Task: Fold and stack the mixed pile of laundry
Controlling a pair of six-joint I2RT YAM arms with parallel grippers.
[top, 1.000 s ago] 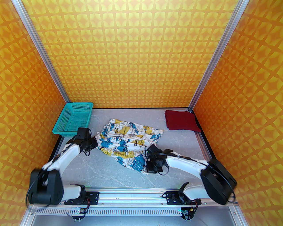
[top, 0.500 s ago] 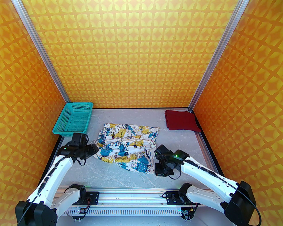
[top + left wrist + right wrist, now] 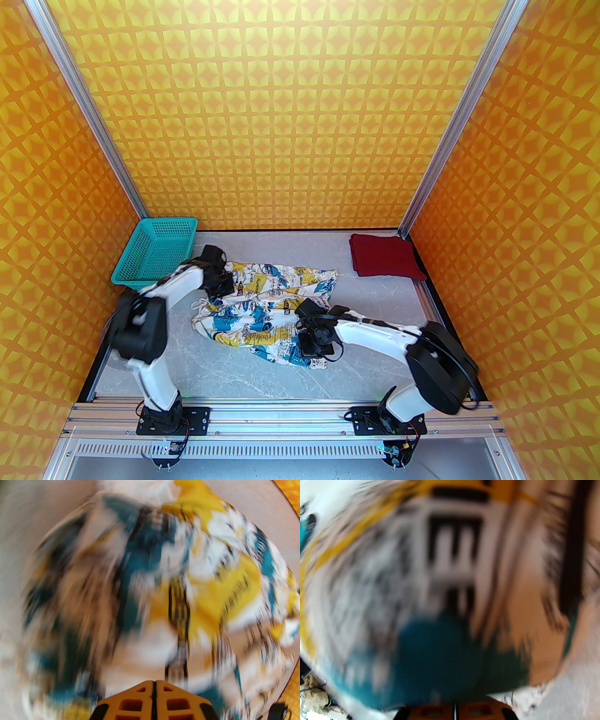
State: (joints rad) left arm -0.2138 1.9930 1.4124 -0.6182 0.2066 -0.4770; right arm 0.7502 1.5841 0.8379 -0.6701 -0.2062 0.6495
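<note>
The white garment printed in blue, yellow and black (image 3: 267, 311) lies crumpled and spread out in the middle of the table. The dark red T-shirt (image 3: 385, 262) lies folded in the back right corner, apart from it. My left gripper (image 3: 224, 286) hovers over the printed garment's back left corner. In the left wrist view its orange fingers (image 3: 140, 702) are pressed together with nothing between them, above the blurred print (image 3: 211, 592). My right gripper (image 3: 310, 349) sits on the garment's near right edge. Its jaws (image 3: 454, 707) look shut, very close to the cloth (image 3: 431, 644).
A teal perforated basket (image 3: 154, 253) stands at the back left, just beyond my left arm. Orange patterned walls and metal posts (image 3: 422, 187) close in three sides. Grey tabletop (image 3: 225, 370) lies bare in front of the garment.
The garment slid a little nearer, then stayed put. My left arm swung from its left edge up to its back left corner. My right arm moved left onto its near right edge.
</note>
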